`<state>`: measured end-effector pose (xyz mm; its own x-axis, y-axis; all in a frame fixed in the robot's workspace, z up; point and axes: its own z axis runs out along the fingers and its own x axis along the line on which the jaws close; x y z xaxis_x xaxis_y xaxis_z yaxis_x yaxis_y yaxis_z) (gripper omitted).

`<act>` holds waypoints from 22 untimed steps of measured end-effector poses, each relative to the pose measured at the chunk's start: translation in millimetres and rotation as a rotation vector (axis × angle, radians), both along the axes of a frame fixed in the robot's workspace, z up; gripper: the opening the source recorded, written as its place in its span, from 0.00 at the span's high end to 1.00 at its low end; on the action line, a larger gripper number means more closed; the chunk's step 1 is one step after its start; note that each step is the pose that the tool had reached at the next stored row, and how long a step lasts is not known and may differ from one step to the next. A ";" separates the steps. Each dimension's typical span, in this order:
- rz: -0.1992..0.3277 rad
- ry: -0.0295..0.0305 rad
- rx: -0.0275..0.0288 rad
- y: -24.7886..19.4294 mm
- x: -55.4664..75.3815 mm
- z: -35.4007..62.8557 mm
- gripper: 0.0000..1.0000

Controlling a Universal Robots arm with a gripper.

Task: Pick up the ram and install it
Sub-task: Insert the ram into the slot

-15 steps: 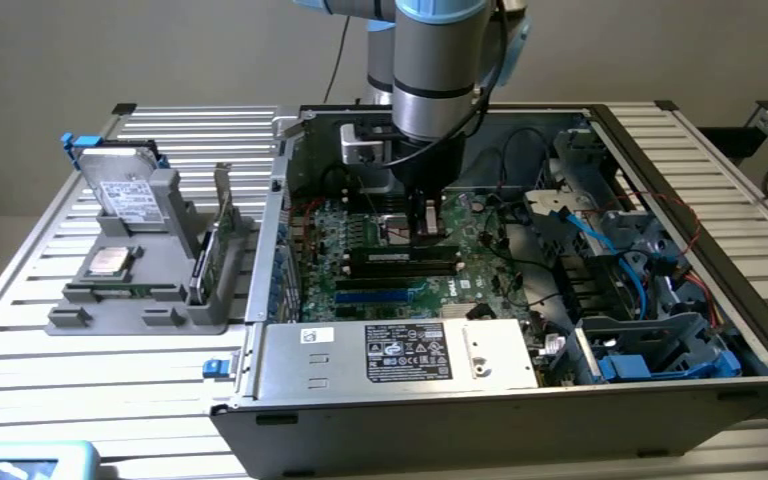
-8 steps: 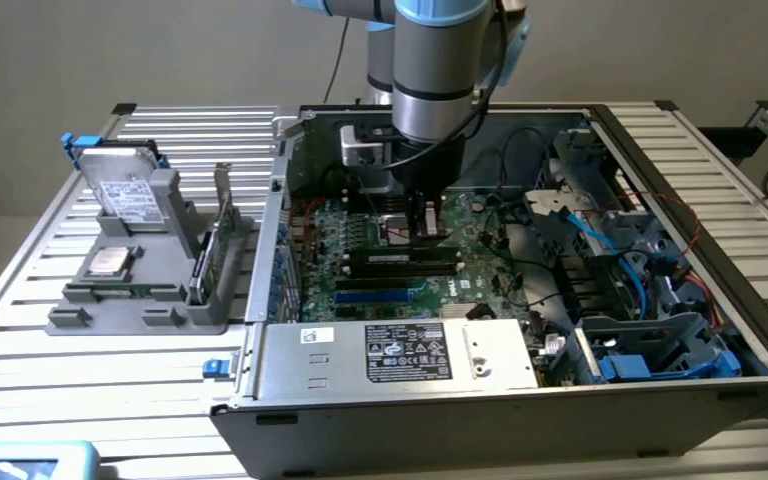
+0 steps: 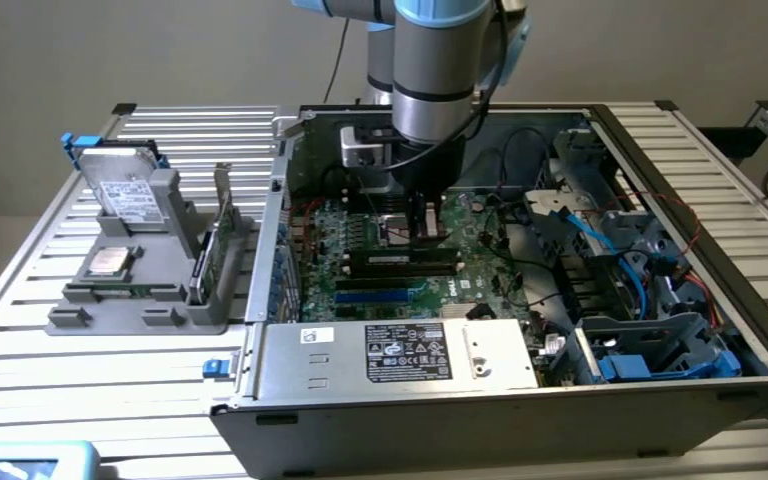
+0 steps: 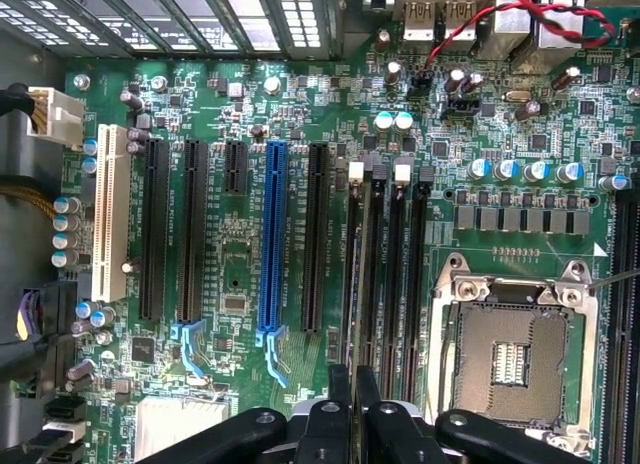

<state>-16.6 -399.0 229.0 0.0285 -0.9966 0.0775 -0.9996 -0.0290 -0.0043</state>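
Broadly, the exterior view takes in the whole open black computer case (image 3: 491, 425) on the slatted metal table (image 3: 37, 340). The grey and blue robot arm (image 3: 431, 60) reaches down into the case. A grey plastic holder (image 3: 117, 300) on the exterior view's left carries a square silvery processor chip (image 3: 107, 262) and an upright expansion card (image 3: 217, 235).

The wrist view looks straight down on the green motherboard (image 4: 230, 274). It picks out a long blue slot (image 4: 272, 239), black slots beside it, a set of black memory slots (image 4: 400, 274) and an open metal processor socket (image 4: 510, 359).

The black gripper (image 4: 354, 384) hangs over the memory slots, its fingers almost together and clamped on the ram (image 3: 391, 262). Seen from the side, the ram is a thin, narrow stick, dark with a row of black chips. It stands upright on its long edge along a memory slot, near the blue slot. The fingers grip it near the middle of its upper edge.
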 end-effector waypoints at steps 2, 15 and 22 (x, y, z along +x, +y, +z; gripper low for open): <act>0.000 0.0000 -0.0002 0.0 0.0 0.0 0.86; 0.003 -0.0001 -0.0006 -0.1 0.0 -2.3 0.86; 0.003 -0.0002 -0.0026 -0.1 0.0 -3.8 0.86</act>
